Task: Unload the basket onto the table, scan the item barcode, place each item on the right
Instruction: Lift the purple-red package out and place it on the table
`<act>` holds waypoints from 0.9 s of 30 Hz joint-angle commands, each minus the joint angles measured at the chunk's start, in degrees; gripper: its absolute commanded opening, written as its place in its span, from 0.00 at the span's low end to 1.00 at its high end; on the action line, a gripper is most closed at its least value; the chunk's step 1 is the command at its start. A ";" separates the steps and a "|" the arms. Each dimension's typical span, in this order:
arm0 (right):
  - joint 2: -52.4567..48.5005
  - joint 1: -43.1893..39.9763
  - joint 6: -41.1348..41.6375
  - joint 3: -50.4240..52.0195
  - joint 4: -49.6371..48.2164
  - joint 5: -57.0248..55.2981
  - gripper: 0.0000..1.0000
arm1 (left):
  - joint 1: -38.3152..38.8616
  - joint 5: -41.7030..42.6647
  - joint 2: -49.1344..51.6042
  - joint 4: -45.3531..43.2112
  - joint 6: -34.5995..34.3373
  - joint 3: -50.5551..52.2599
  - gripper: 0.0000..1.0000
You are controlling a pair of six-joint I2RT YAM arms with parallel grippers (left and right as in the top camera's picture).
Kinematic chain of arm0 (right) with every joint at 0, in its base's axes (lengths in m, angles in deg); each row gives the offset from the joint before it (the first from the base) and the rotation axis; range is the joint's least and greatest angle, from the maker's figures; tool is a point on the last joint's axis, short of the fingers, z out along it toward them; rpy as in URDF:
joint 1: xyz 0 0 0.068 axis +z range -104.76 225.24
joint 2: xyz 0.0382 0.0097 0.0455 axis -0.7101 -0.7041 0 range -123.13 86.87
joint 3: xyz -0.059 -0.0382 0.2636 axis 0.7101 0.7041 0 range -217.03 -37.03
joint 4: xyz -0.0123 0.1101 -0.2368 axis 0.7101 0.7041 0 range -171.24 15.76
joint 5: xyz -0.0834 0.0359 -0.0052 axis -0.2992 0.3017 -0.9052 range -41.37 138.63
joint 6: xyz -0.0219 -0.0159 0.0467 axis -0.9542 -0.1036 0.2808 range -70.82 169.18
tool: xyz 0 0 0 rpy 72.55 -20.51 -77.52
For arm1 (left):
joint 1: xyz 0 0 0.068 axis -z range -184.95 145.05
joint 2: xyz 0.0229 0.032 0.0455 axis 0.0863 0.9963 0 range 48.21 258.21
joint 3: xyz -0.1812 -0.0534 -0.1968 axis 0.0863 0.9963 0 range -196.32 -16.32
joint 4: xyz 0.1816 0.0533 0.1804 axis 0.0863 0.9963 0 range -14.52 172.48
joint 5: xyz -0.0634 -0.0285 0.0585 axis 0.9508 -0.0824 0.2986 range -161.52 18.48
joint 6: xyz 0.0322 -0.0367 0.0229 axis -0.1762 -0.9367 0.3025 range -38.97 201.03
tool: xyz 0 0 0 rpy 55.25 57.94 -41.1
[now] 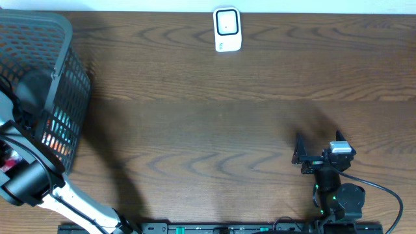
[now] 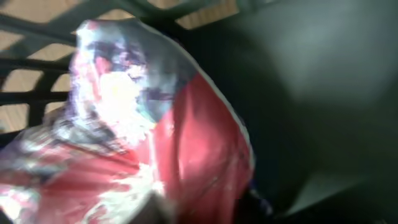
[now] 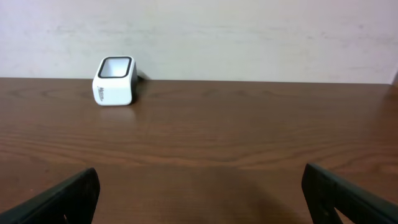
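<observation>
Note the black mesh basket (image 1: 65, 58) at the far left of the wooden tabletop (image 1: 195, 117), with the left arm (image 1: 29, 175) reaching into it from the near left. Read the left end effector as closed. Cannot confirm from any view whether closed on anything, with its fingers hidden by arm and basket from overhead and out of sight in the left wrist view. Find the item, a crinkled red, white and blue packet (image 2: 155, 143), inside the basket, filling most of the left wrist view, very close to the lens and blurred, with basket mesh behind it at the upper left. No barcode legible on the visible face. Locate the white barcode scanner (image 1: 227, 29) at the far edge of the tabletop, near centre, standing upright close to the wall, well apart from basket and packet. Find the right end effector (image 1: 298, 151) at the near right, low over bare tabletop, fingers spread wide apart, holding nothing, aimed toward the far edge with the scanner ahead and to its left.
</observation>
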 commanded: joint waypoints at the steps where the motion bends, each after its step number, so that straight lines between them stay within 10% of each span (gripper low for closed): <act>1: 0.37 0.28 -0.59 0.04 0.24 -0.24 0.99 | -0.17 1.14 0.66 2.25 0.17 -0.09 0.08; 13: 0.37 0.28 -0.61 0.04 0.24 -0.24 0.99 | -0.13 20.37 -20.92 1.25 -1.90 -0.66 0.07; 27: 0.37 0.28 -0.61 0.04 0.24 -0.24 0.99 | 2.97 51.17 -47.98 -13.42 -19.34 -0.66 0.07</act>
